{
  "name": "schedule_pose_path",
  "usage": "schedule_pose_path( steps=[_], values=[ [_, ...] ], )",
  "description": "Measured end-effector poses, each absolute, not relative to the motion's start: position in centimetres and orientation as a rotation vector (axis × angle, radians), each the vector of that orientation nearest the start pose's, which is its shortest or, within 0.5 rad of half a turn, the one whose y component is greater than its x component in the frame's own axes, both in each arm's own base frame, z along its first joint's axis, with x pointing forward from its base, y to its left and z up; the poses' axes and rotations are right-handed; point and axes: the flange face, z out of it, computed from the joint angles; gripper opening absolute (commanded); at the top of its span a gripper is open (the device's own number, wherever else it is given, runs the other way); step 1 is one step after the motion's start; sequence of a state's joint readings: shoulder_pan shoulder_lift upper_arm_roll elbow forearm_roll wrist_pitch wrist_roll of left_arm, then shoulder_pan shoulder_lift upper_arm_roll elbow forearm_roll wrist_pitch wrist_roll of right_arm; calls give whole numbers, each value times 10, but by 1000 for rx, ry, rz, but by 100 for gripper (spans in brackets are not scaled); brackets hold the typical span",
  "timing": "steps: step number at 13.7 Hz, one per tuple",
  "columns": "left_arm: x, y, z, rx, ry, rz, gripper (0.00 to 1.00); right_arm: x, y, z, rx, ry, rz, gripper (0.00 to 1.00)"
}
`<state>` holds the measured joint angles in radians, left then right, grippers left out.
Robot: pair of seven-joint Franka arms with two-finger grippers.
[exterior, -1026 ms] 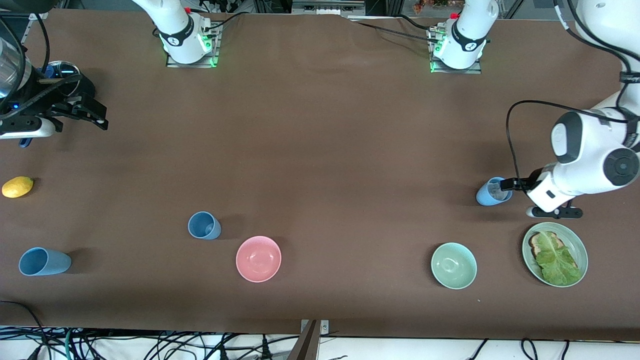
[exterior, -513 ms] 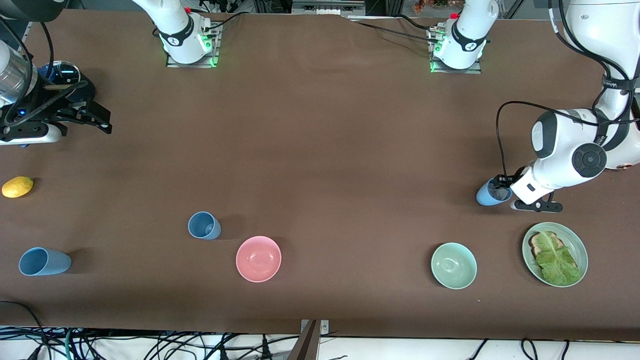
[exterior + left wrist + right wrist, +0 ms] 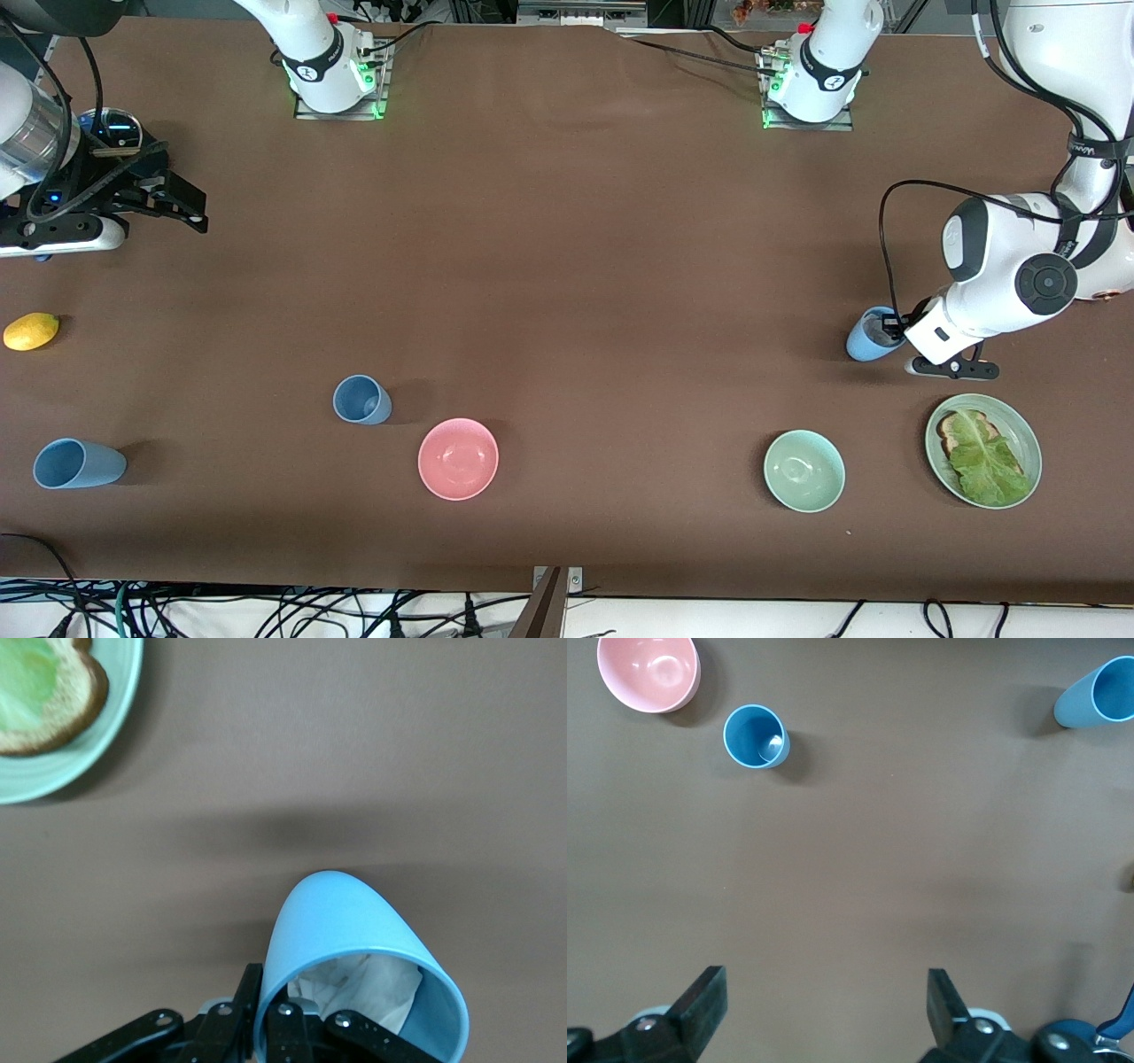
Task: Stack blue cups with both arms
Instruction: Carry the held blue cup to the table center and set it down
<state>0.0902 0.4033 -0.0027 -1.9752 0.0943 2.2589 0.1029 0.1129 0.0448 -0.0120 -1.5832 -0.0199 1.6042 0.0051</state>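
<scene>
Three light-blue cups show. One cup is tilted at the left arm's end of the table. My left gripper is shut on its rim, one finger inside and one outside. This cup holds something white and crumpled; I cannot tell whether it touches the table. A second cup stands upright beside the pink bowl. A third cup stands upright at the right arm's end. My right gripper is open and empty above bare table, with both cups in its view.
A pink bowl and a pale green bowl sit near the front edge. A green plate with toast and lettuce lies close to the held cup. A lemon and a dark lidded saucepan are at the right arm's end.
The left arm's wrist has turned and drawn in over the held cup, which shifted slightly. The right gripper has moved a little toward the table's middle.
</scene>
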Motion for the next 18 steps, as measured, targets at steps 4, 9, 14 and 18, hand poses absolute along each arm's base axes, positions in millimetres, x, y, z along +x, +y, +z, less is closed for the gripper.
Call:
schedule_pose_path(
  steps=[4,9,14,18],
  values=[
    [612,-5,309,-3119,174,165,0,567,55,596,-3160,-153,48,100],
    [595,-174,360,-3201,0,249,0,566,56,596,-3159,-155,49,100],
    [538,-353,334,-3164,-236,336,0,568,63,596,-3158,-174,28,100],
    [527,-426,272,-3186,-277,397,0,574,70,587,-3138,-182,21,100]
  ],
)
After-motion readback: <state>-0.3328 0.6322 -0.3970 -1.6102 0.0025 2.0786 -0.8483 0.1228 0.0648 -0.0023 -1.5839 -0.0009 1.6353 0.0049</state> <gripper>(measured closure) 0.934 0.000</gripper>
